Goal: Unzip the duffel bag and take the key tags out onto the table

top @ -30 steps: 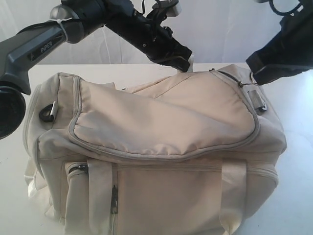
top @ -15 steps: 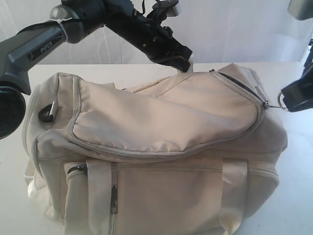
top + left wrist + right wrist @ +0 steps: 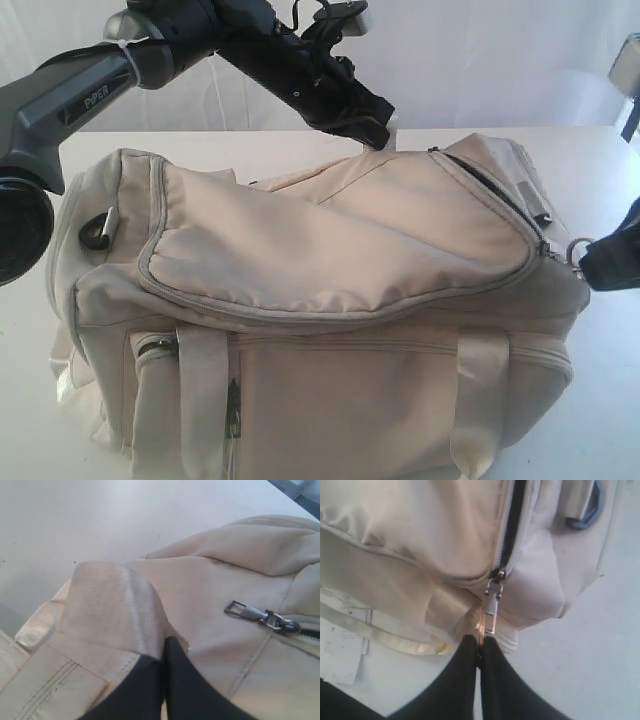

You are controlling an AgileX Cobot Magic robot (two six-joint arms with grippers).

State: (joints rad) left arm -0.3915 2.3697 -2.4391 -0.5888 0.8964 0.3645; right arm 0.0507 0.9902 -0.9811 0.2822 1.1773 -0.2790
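Clamping the zipper pull [image 3: 491, 611], the right claw [image 3: 480, 642] had unzipping in hand, the left claw [image 3: 166, 645] pinching a fold of the duffel bag's fabric; next, the pull likely needed drawing along its track.

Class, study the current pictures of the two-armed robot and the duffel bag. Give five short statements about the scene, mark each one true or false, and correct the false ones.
1. The duffel bag rests on the white table. True.
2. The right tool is shut on the zipper pull. True.
3. The left tool hangs open, touching nothing. False: it is shut, pinching a cream fabric fold of the bag.
4. The key tags lie out on the table. False: no key tags are in view.
5. The zipper shows a dark open gap just behind the pull. True.
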